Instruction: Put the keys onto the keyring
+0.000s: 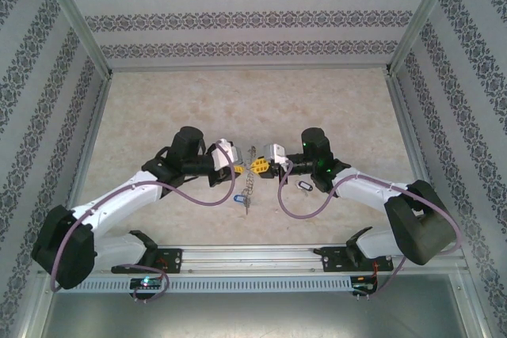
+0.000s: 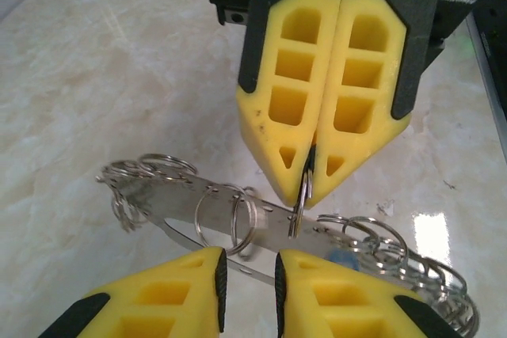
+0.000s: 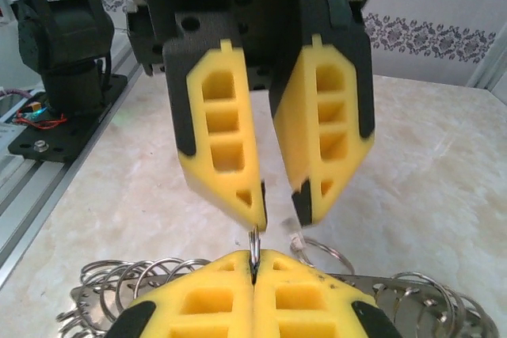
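Nearest the bases, a blue key (image 1: 236, 197) hangs on the keyring and a pale key (image 1: 302, 186) lies loose on the table (image 1: 158, 108), so threading looks unfinished. Just beyond, the keyring (image 2: 178, 211) sits between the grippers. The right gripper (image 3: 253, 257) is clamped on one ring (image 2: 299, 207). The left gripper (image 2: 249, 263) straddles the keyring's edge, jaws part-spread; whether it grips is unclear.

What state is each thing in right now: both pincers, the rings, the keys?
Right pincer: shut on one small ring.
Left pincer: fingers apart, nothing clearly gripped.
Ring strip: crowded with rings, between the pincers.
Blue key: hanging on the keyring.
Second key: lying loose.
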Controlling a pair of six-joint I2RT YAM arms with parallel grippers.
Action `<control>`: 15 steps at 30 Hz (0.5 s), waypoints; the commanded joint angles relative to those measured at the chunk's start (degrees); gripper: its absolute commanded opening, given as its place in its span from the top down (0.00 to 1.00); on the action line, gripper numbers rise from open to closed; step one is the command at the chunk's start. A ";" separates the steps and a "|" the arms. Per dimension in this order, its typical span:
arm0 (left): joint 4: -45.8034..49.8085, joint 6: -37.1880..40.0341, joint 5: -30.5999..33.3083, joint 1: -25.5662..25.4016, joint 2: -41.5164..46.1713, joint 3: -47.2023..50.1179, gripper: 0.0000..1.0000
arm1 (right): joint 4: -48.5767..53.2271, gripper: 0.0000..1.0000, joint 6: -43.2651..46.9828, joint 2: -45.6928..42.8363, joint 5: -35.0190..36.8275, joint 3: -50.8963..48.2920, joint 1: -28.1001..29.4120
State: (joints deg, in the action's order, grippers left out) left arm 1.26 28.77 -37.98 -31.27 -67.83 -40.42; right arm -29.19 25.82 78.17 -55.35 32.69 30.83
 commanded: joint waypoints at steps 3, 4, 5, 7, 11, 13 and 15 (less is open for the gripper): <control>2.15 -1.43 -4.62 0.84 2.36 1.14 0.74 | -1.04 1.00 0.37 -0.87 -0.70 0.32 -0.77; 1.84 -1.82 -5.70 0.79 2.11 1.12 0.74 | -1.04 1.00 0.38 -0.75 -0.97 0.37 -0.79; 1.23 -2.41 -6.81 0.77 1.69 1.07 0.74 | -1.13 1.00 0.37 -0.72 -1.16 0.44 -0.70; 0.37 -3.06 -8.38 0.76 0.54 0.82 0.74 | -1.30 1.00 0.28 -0.56 -1.60 0.45 -0.66; 0.73 -2.70 -11.97 0.70 -2.29 -0.67 0.74 | -1.14 1.00 0.19 -0.66 -2.17 0.62 -0.68; 0.78 -2.57 -13.57 0.76 -2.97 -1.01 0.74 | -0.98 1.00 0.19 -0.90 -2.14 0.55 -0.68; 0.34 -2.69 -13.09 0.72 -3.10 -0.99 0.73 | -0.72 1.00 0.19 -1.09 -2.52 0.45 -0.69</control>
State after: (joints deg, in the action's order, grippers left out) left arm 1.69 26.59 -47.40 -31.00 -70.81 -39.99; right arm -28.97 25.82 78.17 -54.98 32.69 30.48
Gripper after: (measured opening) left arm 0.264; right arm 0.041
